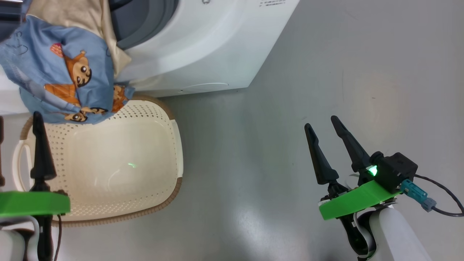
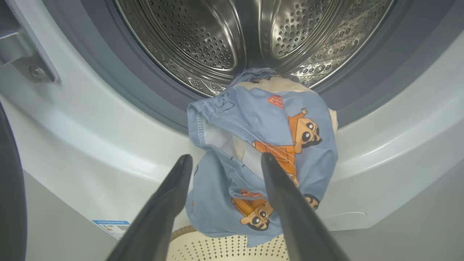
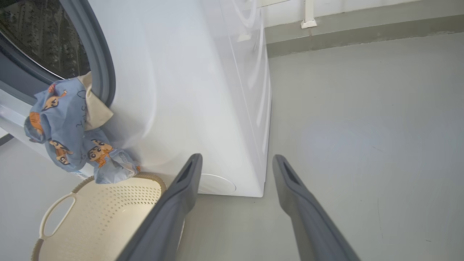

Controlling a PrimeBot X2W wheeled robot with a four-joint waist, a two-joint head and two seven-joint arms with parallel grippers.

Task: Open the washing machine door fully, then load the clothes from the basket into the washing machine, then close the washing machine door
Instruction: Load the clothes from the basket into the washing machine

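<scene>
The washing machine [image 1: 203, 47] stands open, its steel drum [image 2: 203, 36] bare as far as I can see in. The washing machine door's black rim [image 2: 11, 188] shows at the left edge. The clothes [image 2: 268, 123], blue with orange prints and a cream part, hang half out over the grey ring, down the white front to the basket's rim. In the head view the clothes [image 1: 58, 72] droop over the cream basket [image 1: 108, 203], which holds nothing else. My left gripper [image 2: 226, 157] is open just before the hanging cloth, gripping nothing. My right gripper [image 1: 320, 121] is open above the bare floor.
Grey floor [image 1: 344, 72] stretches to the right of the machine. A wall base [image 3: 362, 32] runs along the far side in the right wrist view. A door hinge bracket [image 2: 25, 61] sits left of the drum opening. A blue label sticker [image 2: 112, 226] marks the machine's lower front.
</scene>
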